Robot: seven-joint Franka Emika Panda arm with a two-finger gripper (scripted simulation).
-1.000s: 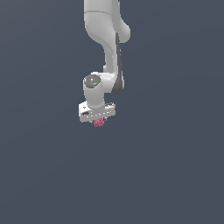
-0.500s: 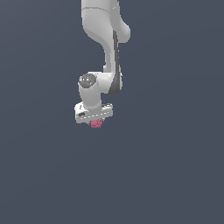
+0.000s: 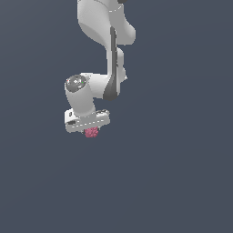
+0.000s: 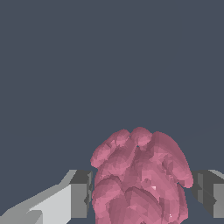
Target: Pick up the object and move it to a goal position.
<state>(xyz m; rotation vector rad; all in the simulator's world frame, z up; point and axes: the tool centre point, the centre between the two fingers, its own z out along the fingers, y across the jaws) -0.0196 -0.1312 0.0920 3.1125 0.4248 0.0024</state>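
Ext. view, left to right: smooth white glossy arm (image 3: 98,27) w/ rounded casings, dropping from top edge; round grey joint cap (image 3: 75,83) w/ darker ring, on the view's left side of the wrist; dark seam band at the elbow-ish joint further right. Flat pale-grey gripper (image 3: 91,131) bar below the wrist, tilted slightly, boxy w/ hard edges. Tiny pinkish-red object (image 3: 92,132) tucked directly under that bar, bumpy, roundish, raspberry-like, much smaller than the hand. No worktop edges or corners visible: uniform matte slate-grey backdrop (image 3: 182,173) everywhere, so placing by worktop edge not possible; no visible support beneath the lump.

Wrist view, left to right: pale-grey faceted finger (image 4: 65,201) w/ darker grey pad face, angular, flat-shaded; then object (image 4: 140,179) filling the gap, lumpy clustered lobes, soft sheen, few tiny white highlights; then second darker finger pad on the other side, blocky. Both pads right up against the lump's flanks – pinching it btw. the two fingers. Lobes bulging out past the fingertips.
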